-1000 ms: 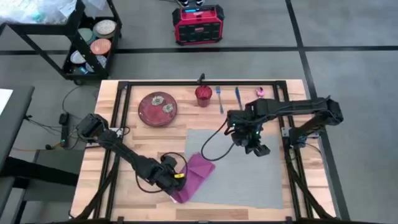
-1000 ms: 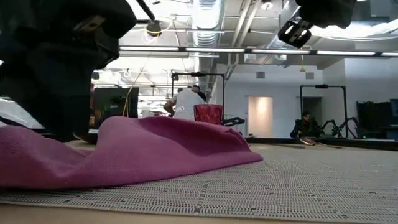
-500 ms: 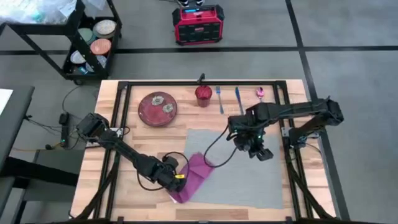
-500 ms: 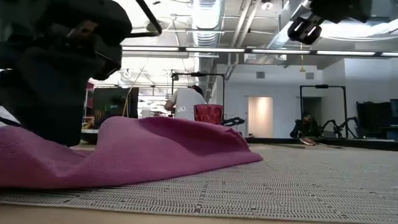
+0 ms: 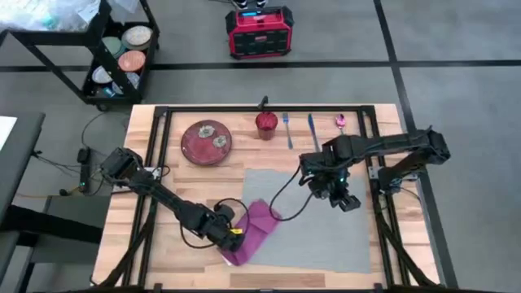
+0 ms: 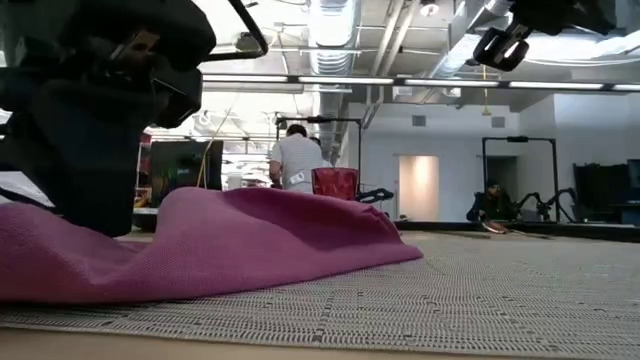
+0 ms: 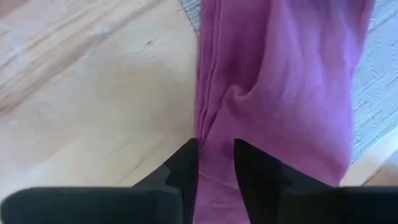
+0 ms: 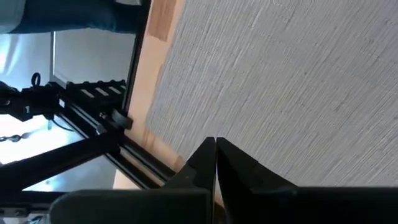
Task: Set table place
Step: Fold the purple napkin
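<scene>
Magenta napkin [image 7: 273, 93] under open left gripper [image 7: 214, 165] at placemat [image 5: 326, 236] edge — next: lay it flat; right gripper [image 8: 215, 152] pressed together, idle above.

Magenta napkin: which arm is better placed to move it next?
Left. Its tool is already open just over the magenta napkin at the grey placemat's edge; the right tool hangs shut and empty above the mat.

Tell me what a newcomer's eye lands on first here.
The magenta napkin, crumpled across the grey placemat's near-left corner, under the open left gripper. Next, the right gripper, fingers shut, hovering above the placemat's right half. Then the red plate at the table's back.
</scene>
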